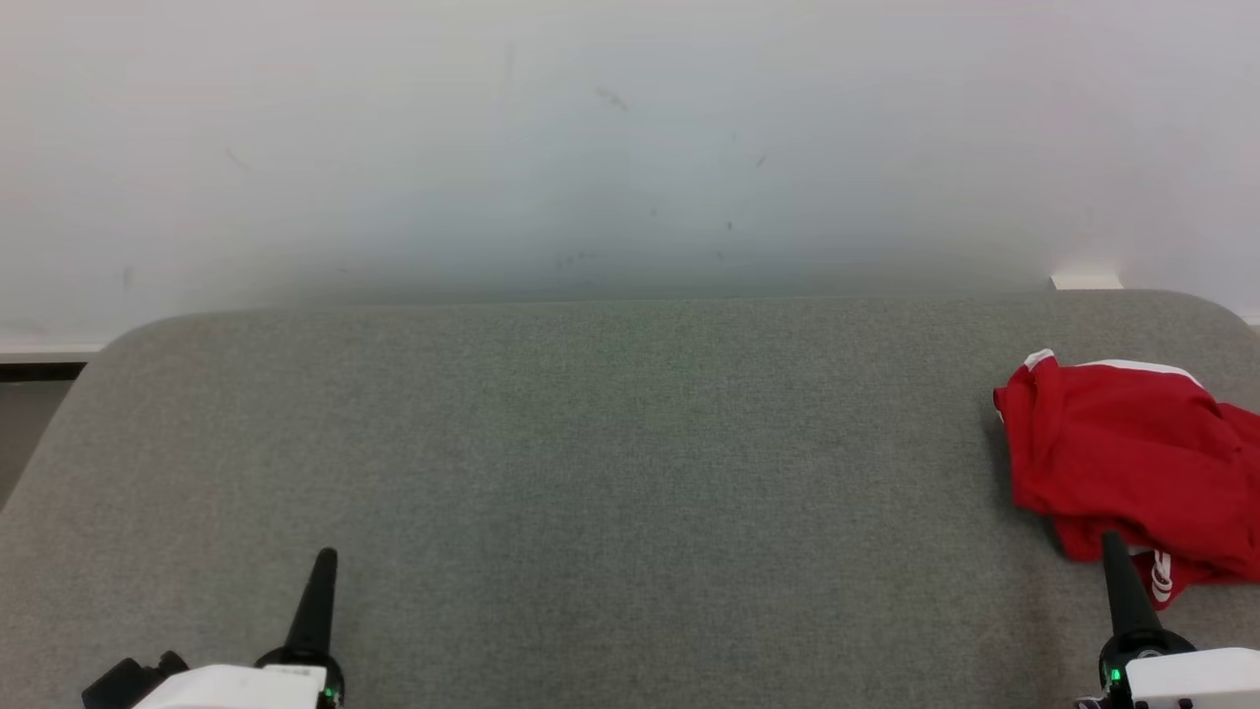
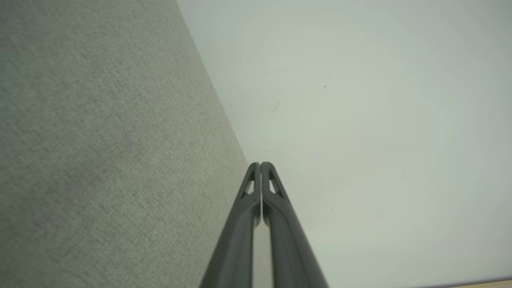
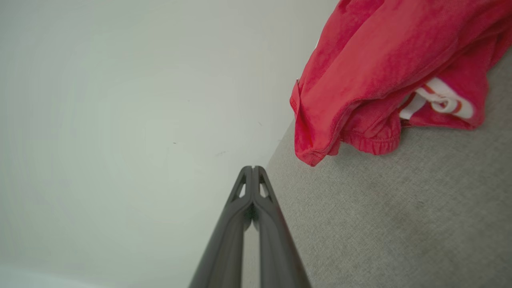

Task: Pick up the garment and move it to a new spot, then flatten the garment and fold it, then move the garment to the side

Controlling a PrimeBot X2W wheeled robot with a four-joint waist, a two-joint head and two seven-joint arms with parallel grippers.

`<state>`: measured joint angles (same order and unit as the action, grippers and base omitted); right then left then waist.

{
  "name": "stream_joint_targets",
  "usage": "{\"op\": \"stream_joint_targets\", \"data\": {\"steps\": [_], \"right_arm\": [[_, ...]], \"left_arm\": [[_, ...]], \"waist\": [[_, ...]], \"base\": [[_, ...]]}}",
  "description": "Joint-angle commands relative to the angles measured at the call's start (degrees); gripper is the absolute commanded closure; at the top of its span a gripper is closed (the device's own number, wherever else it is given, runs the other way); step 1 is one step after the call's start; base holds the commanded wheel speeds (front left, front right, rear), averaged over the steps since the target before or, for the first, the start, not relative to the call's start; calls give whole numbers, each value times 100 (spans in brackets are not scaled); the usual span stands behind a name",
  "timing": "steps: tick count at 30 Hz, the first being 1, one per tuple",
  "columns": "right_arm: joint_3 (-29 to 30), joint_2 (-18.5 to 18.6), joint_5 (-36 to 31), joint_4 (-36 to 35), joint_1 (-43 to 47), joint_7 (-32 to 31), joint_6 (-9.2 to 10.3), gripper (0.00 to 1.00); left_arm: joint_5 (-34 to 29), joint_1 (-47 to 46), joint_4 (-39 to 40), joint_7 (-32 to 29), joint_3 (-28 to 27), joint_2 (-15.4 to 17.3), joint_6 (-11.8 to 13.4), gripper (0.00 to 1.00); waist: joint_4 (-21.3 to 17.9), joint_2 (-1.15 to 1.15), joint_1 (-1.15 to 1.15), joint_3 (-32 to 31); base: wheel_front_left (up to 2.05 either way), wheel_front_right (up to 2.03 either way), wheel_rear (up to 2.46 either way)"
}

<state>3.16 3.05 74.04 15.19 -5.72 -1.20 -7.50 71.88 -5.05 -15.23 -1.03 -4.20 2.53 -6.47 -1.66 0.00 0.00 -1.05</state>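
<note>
The garment is red with white trim and lies crumpled at the right edge of the grey felt table. In the right wrist view the garment fills the upper right, a white and red band showing in its folds. My right gripper is shut and empty, its tip just in front of the garment's near edge; the right wrist view shows the right gripper with fingers pressed together. My left gripper stands shut and empty at the lower left, far from the cloth, and the left wrist view shows the left gripper closed too.
A pale wall rises directly behind the table's far edge. A small white block sits at the far right corner. The table's rounded left corner drops to a dark floor strip.
</note>
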Motion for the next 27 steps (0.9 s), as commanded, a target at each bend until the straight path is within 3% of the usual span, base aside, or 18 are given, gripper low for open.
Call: {"op": "stream_joint_targets", "data": {"steps": [1,27], "right_arm": [[55,1,148,-54,-114,-40,1,100],[243,-9,1169,-73,-134,-349,1,100]], "left_arm": [[157,-103,62,-53,-41,40,-20,100],[1309,-150,119,-365,-178,48,-48,100]], "waist": [[7,0,0,4],[95,0,0,59]], "base": [[0,0,0],[0,0,0]]}}
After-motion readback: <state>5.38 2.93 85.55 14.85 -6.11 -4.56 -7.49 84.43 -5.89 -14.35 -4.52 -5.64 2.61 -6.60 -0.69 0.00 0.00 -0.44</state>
